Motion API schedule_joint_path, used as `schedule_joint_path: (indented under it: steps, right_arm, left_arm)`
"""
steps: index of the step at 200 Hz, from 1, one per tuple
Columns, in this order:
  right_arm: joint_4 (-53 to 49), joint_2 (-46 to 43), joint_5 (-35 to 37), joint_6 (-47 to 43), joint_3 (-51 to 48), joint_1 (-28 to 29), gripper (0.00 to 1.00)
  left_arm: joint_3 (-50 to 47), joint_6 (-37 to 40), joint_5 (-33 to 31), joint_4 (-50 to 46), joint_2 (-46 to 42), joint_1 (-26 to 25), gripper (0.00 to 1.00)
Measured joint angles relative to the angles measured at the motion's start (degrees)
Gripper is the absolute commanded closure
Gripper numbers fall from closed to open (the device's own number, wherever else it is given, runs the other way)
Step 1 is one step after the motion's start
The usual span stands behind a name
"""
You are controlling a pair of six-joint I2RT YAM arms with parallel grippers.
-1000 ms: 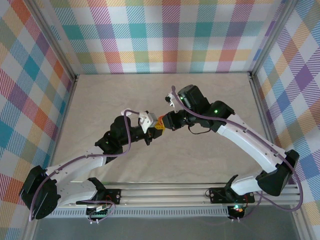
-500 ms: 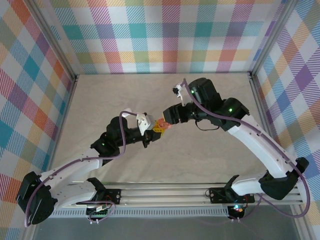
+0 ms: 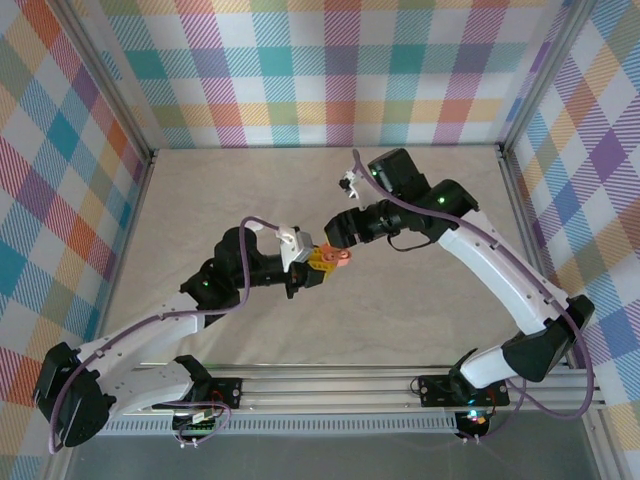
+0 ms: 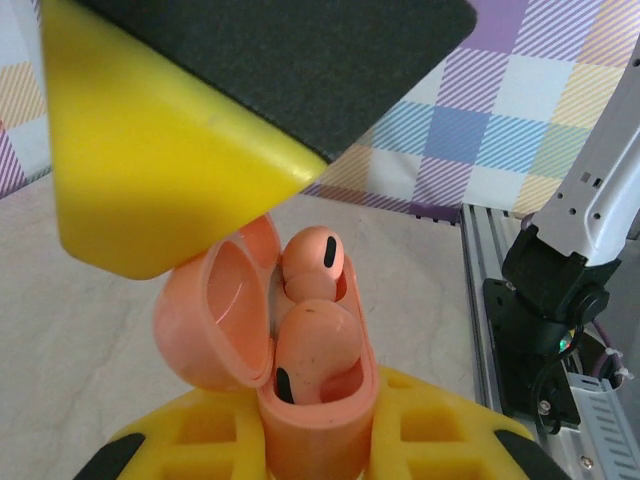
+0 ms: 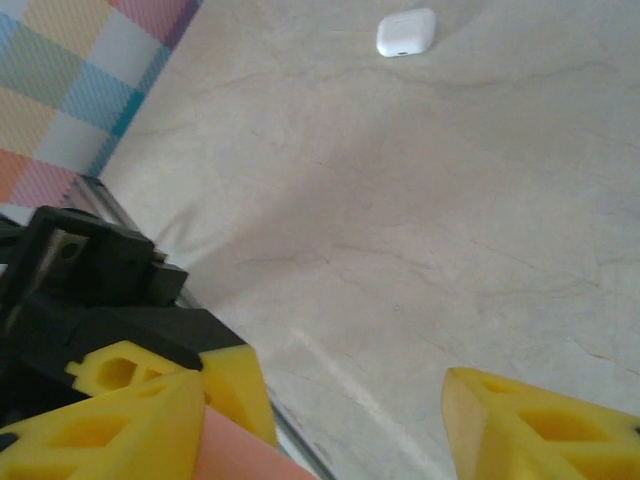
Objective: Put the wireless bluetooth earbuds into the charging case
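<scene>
A reddish-orange charging case [image 4: 322, 425] stands upright between the yellow fingers of my left gripper [image 4: 318, 445], which is shut on it. Its lid [image 4: 215, 320] is swung open to the left. Two reddish-orange earbuds sit in the case, one [image 4: 315, 345] in front and one [image 4: 312, 262] behind it. In the top view the case [image 3: 338, 257] is held above mid-table by the left gripper [image 3: 320, 264]. My right gripper [image 3: 344, 236] hovers just behind it, open and holding nothing; one of its yellow fingers [image 4: 170, 150] looms over the lid. The two white earbuds are out of view.
A closed white case [image 5: 406, 32] lies on the beige table [image 5: 430, 200] further off. Metal frame rails [image 3: 330, 385] run along the near edge, with plaid walls on the other three sides. The right arm's base [image 4: 550, 300] stands at the right.
The left gripper has carried the case a little toward the near edge. The right gripper, which met the case a second ago, has drawn back a little and opened, and is now closing again.
</scene>
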Motion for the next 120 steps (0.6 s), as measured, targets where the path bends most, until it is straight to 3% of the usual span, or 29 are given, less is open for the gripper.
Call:
schedule_joint_path:
  steps: [74,120]
  right_arm:
    - [-0.09,2.21,-10.97,-3.23,-0.87,-1.33,0.47]
    - [-0.94,2.89,-11.85,-5.18,-0.59,-1.84,0.48]
  left_arm:
    - [0.33,0.15,0.04,-0.37,2.14,0.02,1.0]
    - [-0.04,-0.04,-0.37,-0.35,2.54,0.7,1.0]
